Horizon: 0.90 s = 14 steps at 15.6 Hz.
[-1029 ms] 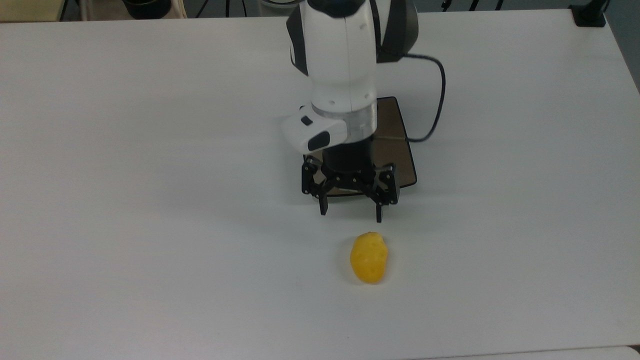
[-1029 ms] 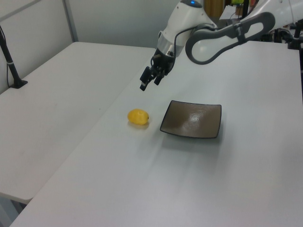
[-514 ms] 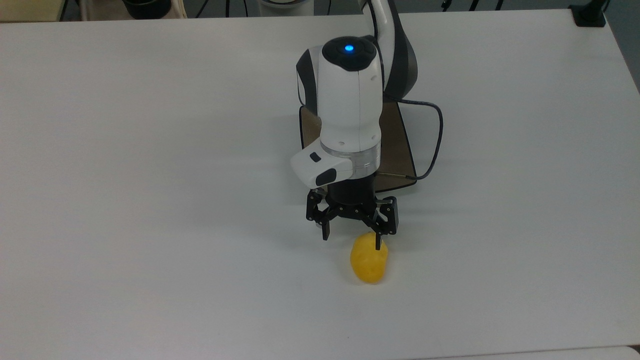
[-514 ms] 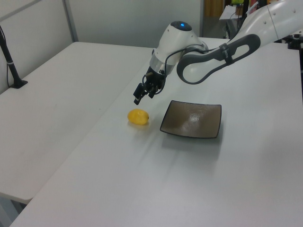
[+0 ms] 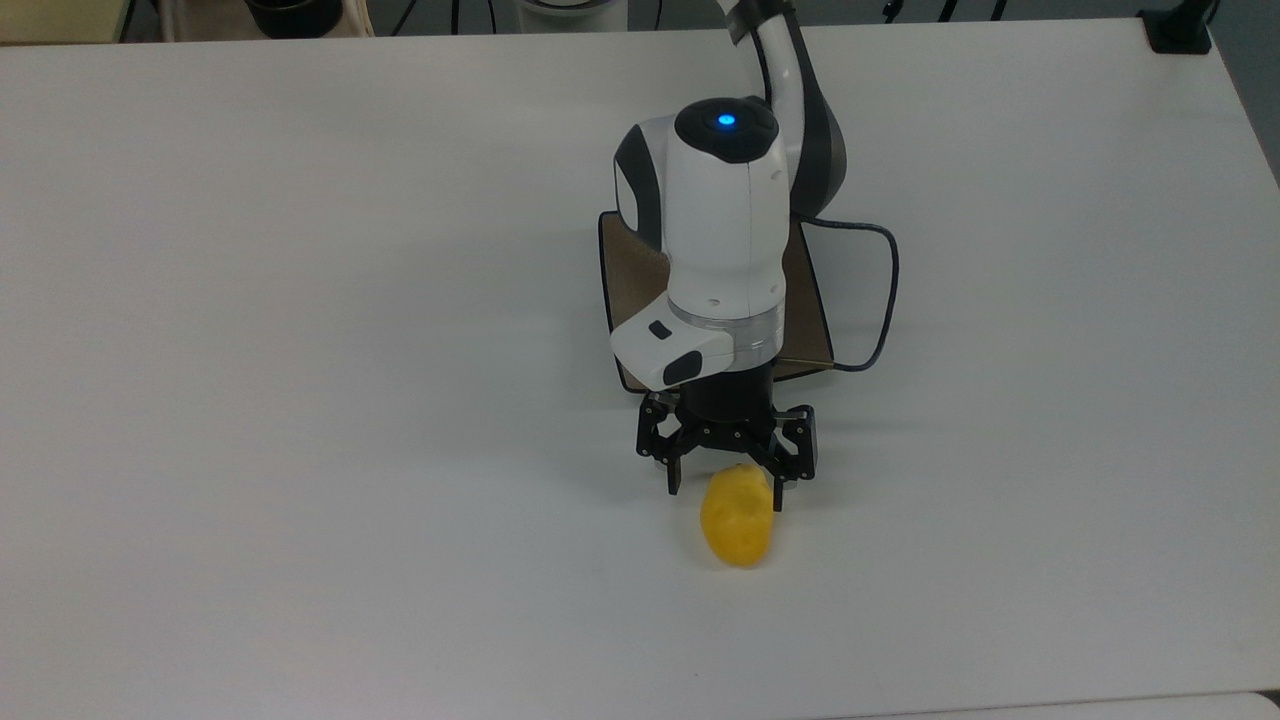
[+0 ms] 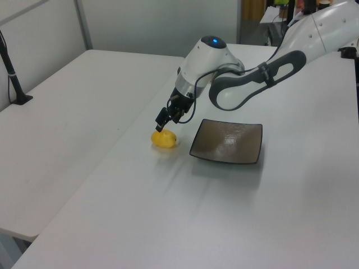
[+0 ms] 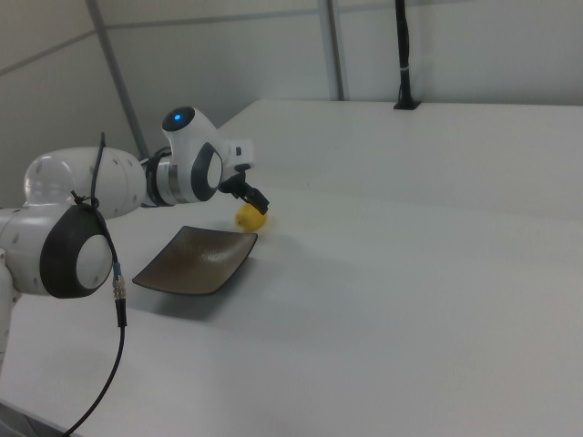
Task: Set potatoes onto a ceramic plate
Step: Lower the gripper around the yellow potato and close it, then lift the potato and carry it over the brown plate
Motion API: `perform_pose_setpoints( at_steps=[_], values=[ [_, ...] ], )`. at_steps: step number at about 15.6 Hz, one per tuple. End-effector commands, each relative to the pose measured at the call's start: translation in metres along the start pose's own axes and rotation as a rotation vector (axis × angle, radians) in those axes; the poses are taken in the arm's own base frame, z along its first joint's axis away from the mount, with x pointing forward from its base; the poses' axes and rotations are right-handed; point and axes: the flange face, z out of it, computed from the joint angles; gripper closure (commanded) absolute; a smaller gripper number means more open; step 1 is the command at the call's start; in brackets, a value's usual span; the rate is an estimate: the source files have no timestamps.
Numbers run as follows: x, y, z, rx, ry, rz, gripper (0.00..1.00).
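Note:
The yellow potato lies on the white table, just beside the square brown plate. In the top view the arm covers most of the plate. My gripper is open and hangs right over the potato's end nearest the plate, one finger on each side of that end. The fingers are not closed on it. In the right view the gripper sits just above the potato.
A black cable loops from the arm past the plate at the top view's right. A black post stands on the adjoining table. The table edge runs close below the potato in the top view.
The gripper has come down and away from the plate, from above the plate's near edge to right over the potato. It stayed open. Potato and plate have not moved.

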Motion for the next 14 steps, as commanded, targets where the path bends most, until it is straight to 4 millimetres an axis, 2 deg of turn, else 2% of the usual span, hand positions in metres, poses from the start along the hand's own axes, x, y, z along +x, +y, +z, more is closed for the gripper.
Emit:
perform_pose_setpoints(
  at_steps=[1, 3, 8, 9, 10, 11, 12, 14],
  values=[
    [-0.008, -0.007, 0.017, 0.001, 0.034, -0.006, 0.00],
    [-0.012, -0.006, 0.026, 0.011, 0.046, -0.011, 0.00],
    [-0.013, -0.008, 0.026, 0.026, 0.072, 0.037, 0.00],
    [-0.014, -0.009, 0.026, 0.006, 0.087, -0.013, 0.18],
    [-0.017, -0.012, 0.027, -0.012, 0.098, -0.047, 0.42],
    [-0.018, -0.012, 0.027, -0.017, 0.103, -0.033, 0.55],
    [-0.019, -0.012, 0.028, -0.018, 0.103, -0.020, 0.64],
    [-0.019, -0.012, 0.028, -0.019, 0.104, -0.023, 0.67]
  ],
)
